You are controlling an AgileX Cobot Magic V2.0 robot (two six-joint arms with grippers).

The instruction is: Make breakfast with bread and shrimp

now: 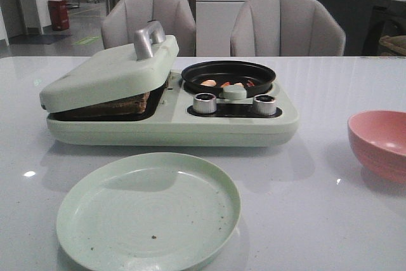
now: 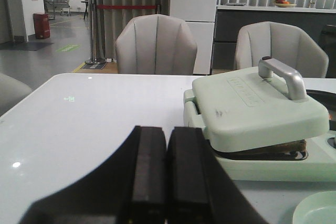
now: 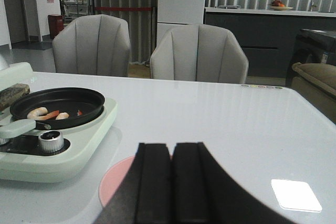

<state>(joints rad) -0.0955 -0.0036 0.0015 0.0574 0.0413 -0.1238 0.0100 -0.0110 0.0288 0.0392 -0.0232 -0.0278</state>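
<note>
a pale green breakfast maker (image 1: pixel 171 118) sits in the middle of the white counter (image 1: pixel 304 220). its left half is a sandwich press whose lid (image 1: pixel 108 74), with a silver handle (image 1: pixel 148 38), rests tilted and partly raised on the bread (image 1: pixel 111 106) stacked underneath; only the brown edge of the bread shows in the gap. the right half carries a round black pan (image 1: pixel 228 77) holding the shrimp (image 1: pixel 208 83), a few small pink-orange and white pieces lying near the front of the pan. two silver knobs (image 1: pixel 204 103) sit in front of the pan.

an empty pale green plate (image 1: pixel 148 212) lies on the counter just in front of the breakfast maker, with a few dark crumbs on it. a pink bowl (image 1: pixel 379 144) stands off to the right, apart from the appliance.

neither arm appears in the front view. in the left wrist view the left tool (image 2: pixel 167 174) has its black fingers pressed together, holding nothing, above the counter to the left of the press. in the right wrist view the right tool (image 3: pixel 171 182) is likewise closed on nothing, positioned over the pink bowl's side of the counter, with the pan and shrimp off to one side. two grey chairs (image 1: pixel 287 26) stand behind the counter.
</note>
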